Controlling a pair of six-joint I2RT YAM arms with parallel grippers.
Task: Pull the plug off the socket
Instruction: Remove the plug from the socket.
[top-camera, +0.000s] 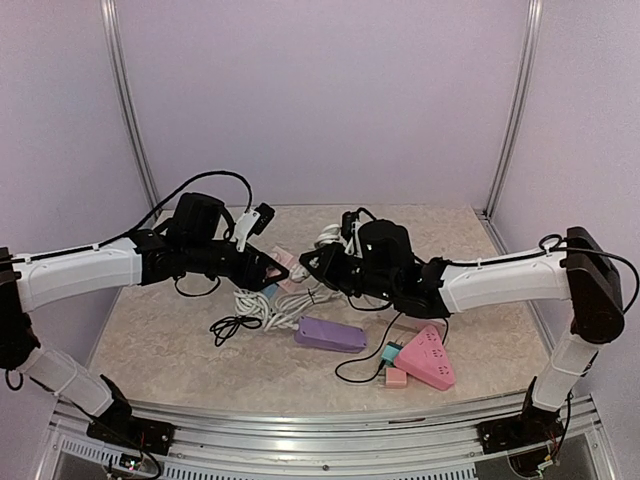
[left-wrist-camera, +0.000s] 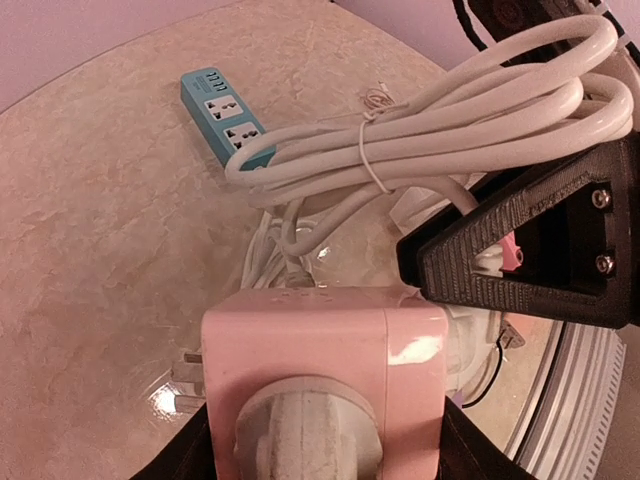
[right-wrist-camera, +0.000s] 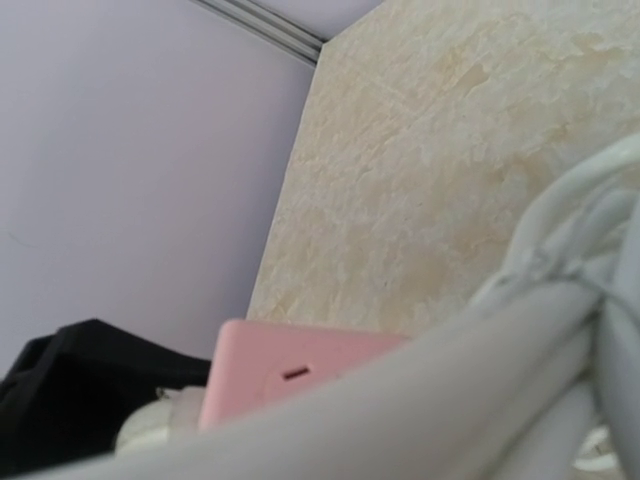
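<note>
A pink cube socket (left-wrist-camera: 320, 350) hangs above the table, and my left gripper (left-wrist-camera: 325, 450) is shut on it, one black jaw at each side. A round white plug (left-wrist-camera: 310, 430) sits in its near face. A second white plug (left-wrist-camera: 468, 325) sits in its far face. My right gripper (top-camera: 312, 262) is shut on this plug, its black finger (left-wrist-camera: 520, 250) right against the cube. A tied white cable bundle (left-wrist-camera: 440, 120) trails from it. In the right wrist view the cable bundle (right-wrist-camera: 500, 400) hides my fingers, with the socket (right-wrist-camera: 290, 375) behind.
A blue power strip (left-wrist-camera: 228, 118) lies on the table beyond the cube. Nearer the front lie a purple power strip (top-camera: 330, 333), a pink triangular strip (top-camera: 427, 357), two small cubes (top-camera: 393, 365), loose white cable (top-camera: 270, 310) and a black cable (top-camera: 235, 325).
</note>
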